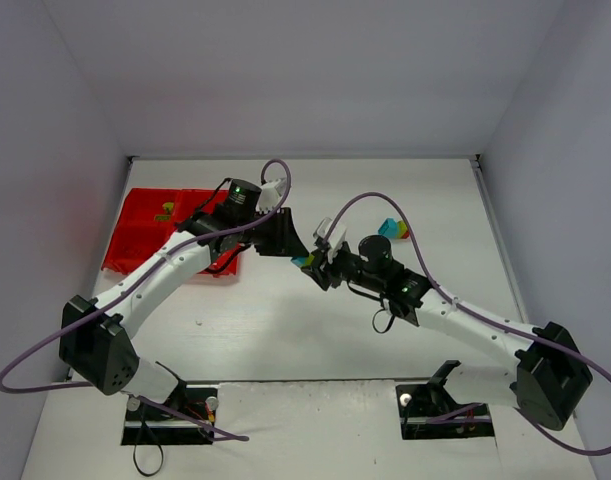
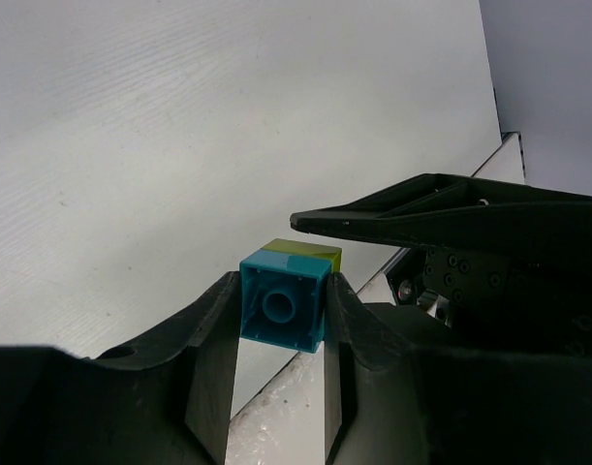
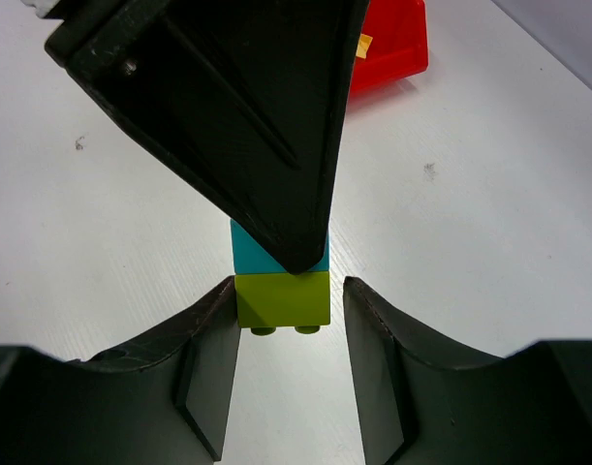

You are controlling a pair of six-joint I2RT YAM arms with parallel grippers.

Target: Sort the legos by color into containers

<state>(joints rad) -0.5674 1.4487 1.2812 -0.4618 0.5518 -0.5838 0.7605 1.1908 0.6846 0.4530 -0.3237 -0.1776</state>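
Pinching from both sides, my left gripper (image 2: 282,287) is clenched on a teal-blue brick (image 2: 281,312). On the left wrist feed both fingers press flat against its walls, and I look straight into its hollow underside. A lime-green brick (image 2: 311,254) is stuck to its far face, so the two make one short stack.

The right gripper (image 3: 289,291) meets that stack from the opposite end. On the right wrist feed its fingers bracket the lime-green brick, whose studs point down in the frame. One finger sits against the brick, while a thin strip of bench (image 1: 285,330) shows between the brick and the other finger. I read that gripper as released, spread slightly wider than the brick. A finger of the left gripper crosses the top of that feed and covers part of the teal-blue brick.

From the overhead camera the two grippers stand nose to nose near the middle of the bench, with the stack between them. The red tray (image 1: 135,240) lies at the far left, partly under the left arm, with a small yellow and green speck in a rear compartment. A cluster of loose legos (image 1: 392,229), teal and yellow among them, sits beyond the right arm, well apart from the tray.
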